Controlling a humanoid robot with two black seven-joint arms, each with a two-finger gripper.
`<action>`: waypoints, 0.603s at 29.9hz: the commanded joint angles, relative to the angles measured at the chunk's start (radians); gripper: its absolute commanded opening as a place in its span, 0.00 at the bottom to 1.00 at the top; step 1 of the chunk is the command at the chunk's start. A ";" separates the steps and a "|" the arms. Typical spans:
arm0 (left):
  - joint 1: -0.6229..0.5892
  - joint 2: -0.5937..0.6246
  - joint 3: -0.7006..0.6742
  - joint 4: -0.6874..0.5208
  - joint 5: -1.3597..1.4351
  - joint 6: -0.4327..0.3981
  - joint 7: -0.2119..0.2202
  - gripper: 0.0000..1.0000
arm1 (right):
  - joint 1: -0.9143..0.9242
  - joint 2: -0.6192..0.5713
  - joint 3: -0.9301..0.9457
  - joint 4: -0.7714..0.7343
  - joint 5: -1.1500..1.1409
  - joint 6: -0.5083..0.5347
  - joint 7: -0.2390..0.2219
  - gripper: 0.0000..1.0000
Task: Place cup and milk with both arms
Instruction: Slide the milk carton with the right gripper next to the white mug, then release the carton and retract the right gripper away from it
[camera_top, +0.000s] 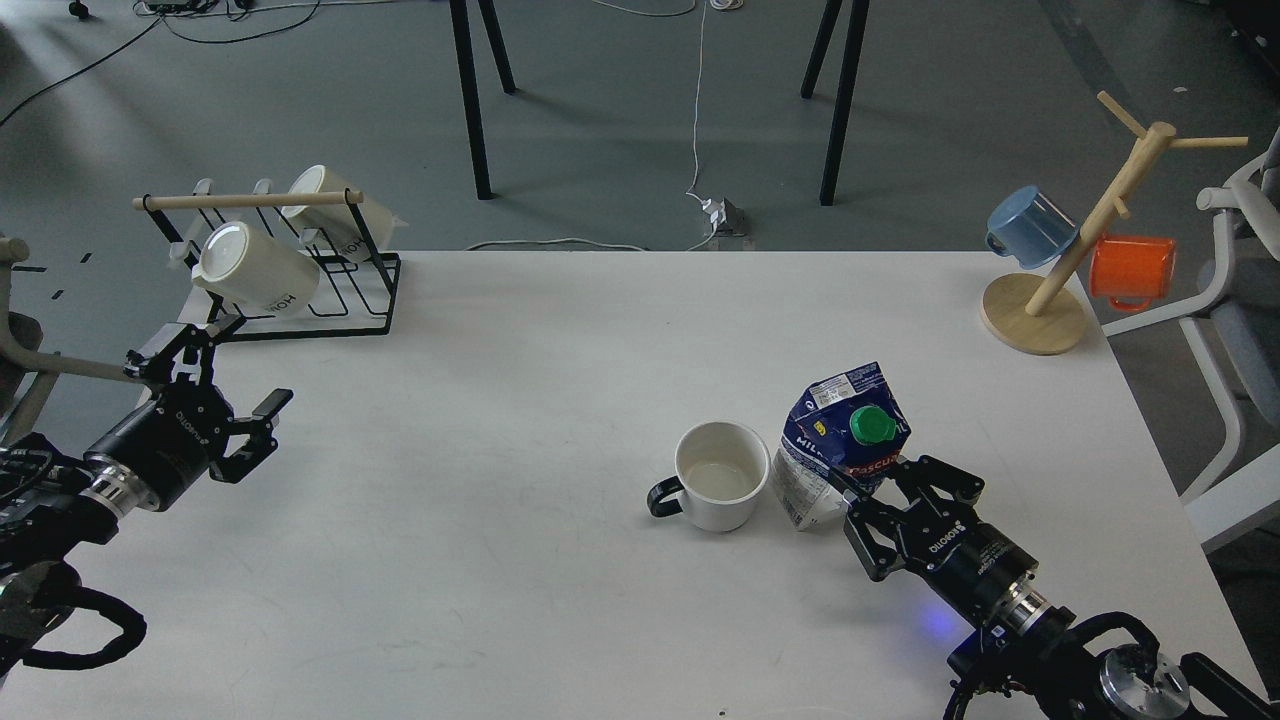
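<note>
Partly, right gripper (868, 497) fingers hide milk (835, 440) base.

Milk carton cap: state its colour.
Green, on the milk carton; seen in the head view.

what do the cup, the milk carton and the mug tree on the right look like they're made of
The cup: probably glazed ceramic, going by its thick white wall, smooth sheen and thin black handle. The milk carton: printed coated paperboard, going by the folded gable top, with a green cap that looks plastic. The mug tree: pale unpainted wood, with a round base and pegs; finish looks matte.
</note>
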 joint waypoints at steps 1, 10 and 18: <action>0.000 0.000 0.000 0.000 0.000 0.000 0.000 0.99 | -0.003 -0.001 0.000 0.000 0.000 0.000 0.000 0.61; 0.003 0.000 0.000 0.000 0.000 0.000 0.000 0.99 | -0.020 -0.001 0.001 0.006 0.000 0.000 0.000 0.96; 0.005 0.000 0.000 0.000 0.000 0.000 0.000 0.99 | -0.075 -0.015 0.018 0.052 0.002 0.000 0.000 0.97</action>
